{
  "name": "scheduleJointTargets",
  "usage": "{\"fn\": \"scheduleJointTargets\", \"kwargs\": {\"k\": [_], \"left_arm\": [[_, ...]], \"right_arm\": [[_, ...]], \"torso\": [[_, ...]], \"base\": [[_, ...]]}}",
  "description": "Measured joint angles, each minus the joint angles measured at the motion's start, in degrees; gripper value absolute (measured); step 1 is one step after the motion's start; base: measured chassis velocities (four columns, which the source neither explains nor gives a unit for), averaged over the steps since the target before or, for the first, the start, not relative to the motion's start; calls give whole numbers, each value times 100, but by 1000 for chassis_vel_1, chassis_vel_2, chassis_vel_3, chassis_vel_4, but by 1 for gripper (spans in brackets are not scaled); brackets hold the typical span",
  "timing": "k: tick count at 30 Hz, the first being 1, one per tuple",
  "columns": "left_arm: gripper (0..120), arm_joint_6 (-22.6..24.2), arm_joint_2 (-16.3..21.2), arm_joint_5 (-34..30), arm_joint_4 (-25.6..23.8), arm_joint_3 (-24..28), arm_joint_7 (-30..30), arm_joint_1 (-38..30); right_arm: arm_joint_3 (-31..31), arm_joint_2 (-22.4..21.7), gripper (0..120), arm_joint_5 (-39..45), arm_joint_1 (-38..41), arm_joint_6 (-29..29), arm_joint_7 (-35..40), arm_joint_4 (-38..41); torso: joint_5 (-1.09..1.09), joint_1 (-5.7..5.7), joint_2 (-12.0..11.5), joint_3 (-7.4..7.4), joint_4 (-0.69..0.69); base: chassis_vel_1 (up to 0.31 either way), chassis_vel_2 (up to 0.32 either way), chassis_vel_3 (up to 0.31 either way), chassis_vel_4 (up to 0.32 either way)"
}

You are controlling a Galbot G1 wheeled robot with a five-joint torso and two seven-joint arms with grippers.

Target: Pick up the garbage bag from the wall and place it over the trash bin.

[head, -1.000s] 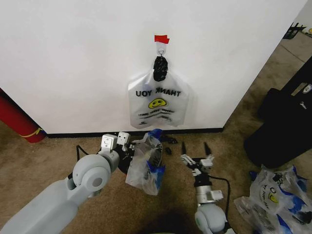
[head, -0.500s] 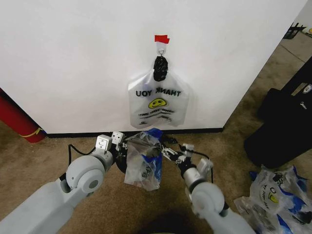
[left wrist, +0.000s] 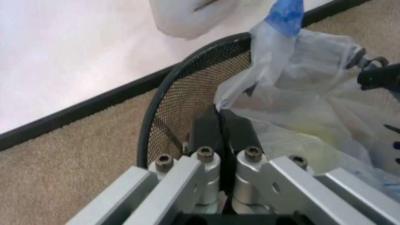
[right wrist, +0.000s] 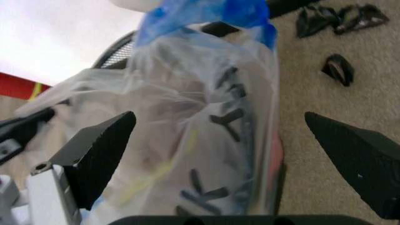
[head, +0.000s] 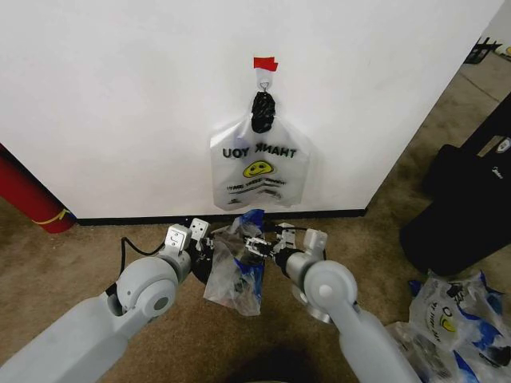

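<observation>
Head view showed the garbage bag [head: 235,267], thin crinkled see-through plastic with blue handle tips, draped over the trash bin [head: 201,259] on the brown carpet at the foot of the wall [head: 120,104], at about 6 o'clock from the similar bag [head: 257,163] with mirrored lettering that hung from a small metal hook [head: 263,80] under a red tape strip [head: 264,63]. The left gripper [head: 206,243] sat at the bag's 9 o'clock edge; in the left wrist view its black fingers [left wrist: 206,133] were pressed together on a fold of the film just inside the bin's round black wire-mesh rim [left wrist: 187,79]. The right gripper [head: 259,243] was at the bag's 3 o'clock side, and the right wrist view showed its dark wedge-shaped fingers [right wrist: 100,150] spread wide on either side of the bag, with black lettering and a yellow smear visible through the plastic. A second before, the right gripper had stood apart at the bag's 4 o'clock, pointing toward the wall; it had since swung in against the bag, while the left gripper had kept its pinch. A bundle of clear bags [head: 447,319] lay at 4 o'clock, well apart.
</observation>
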Motion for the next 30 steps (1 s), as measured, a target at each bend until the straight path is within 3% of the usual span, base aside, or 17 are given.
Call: {"fn": "scheduleJointTargets", "kwargs": {"k": [3, 9, 17, 22, 26, 30], "left_arm": [[0, 0, -3, 13, 35, 6, 15, -19], [0, 0, -42, 85, 149, 79, 60, -97], [0, 0, -70, 132, 188, 106, 86, -107], [0, 0, -71, 137, 183, 106, 103, -103], [0, 0, -69, 130, 88, 67, 105, -52], [0, 0, -57, -6, -387, -10, 28, 134]], "right_arm": [[37, 22, 99, 105, 40, -88, 42, -81], [140, 63, 73, 464, 102, -146, 76, -362], [151, 105, 48, 437, 119, -140, 45, -628], [187, 91, 27, 353, 61, -124, -58, -746], [219, 56, 15, 258, -17, -111, -123, -704], [302, 60, 0, 60, -144, 39, -268, -655]], "torso": [[0, 0, 0, 0, 0], [1, 0, 0, 0, -1], [1, 0, 0, 0, 0], [1, 0, 0, -1, 0], [0, 0, 0, -1, -1], [3, -1, 0, 0, 0]], "base": [[0, 0, 0, 0], [0, 0, 0, 0], [0, 0, 0, 0], [0, 0, 0, 0], [0, 0, 0, 0], [0, 0, 0, 0]]}}
